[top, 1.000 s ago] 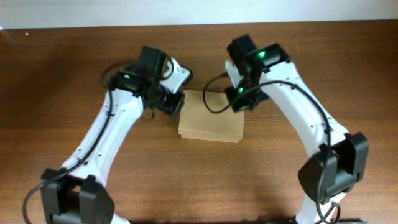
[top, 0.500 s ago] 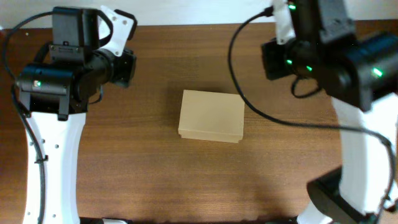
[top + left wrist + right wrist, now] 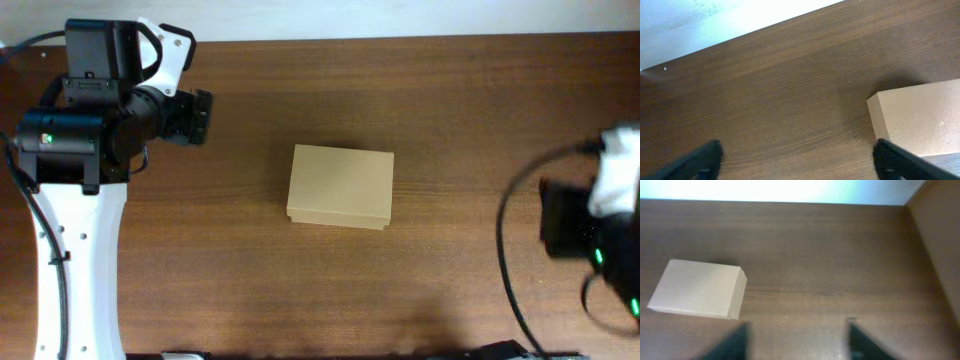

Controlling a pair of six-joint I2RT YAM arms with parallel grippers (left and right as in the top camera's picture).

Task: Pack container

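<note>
The container is a small tan cardboard box lying in the middle of the table with its lid down. It also shows in the left wrist view and the right wrist view. My left gripper is open, its dark fingers spread wide over bare wood, well to the left of the box. In the overhead view it hovers at the far left. My right gripper is open and empty, blurred, far to the right of the box.
The dark wooden table ends at a pale wall along the back. The right arm is a blur at the right edge. A lighter brown surface lies beyond the table's right side.
Both arms have drawn back from the container, the left to the far left, the right to the right edge. Both grippers went from shut to open. The box has not moved.
</note>
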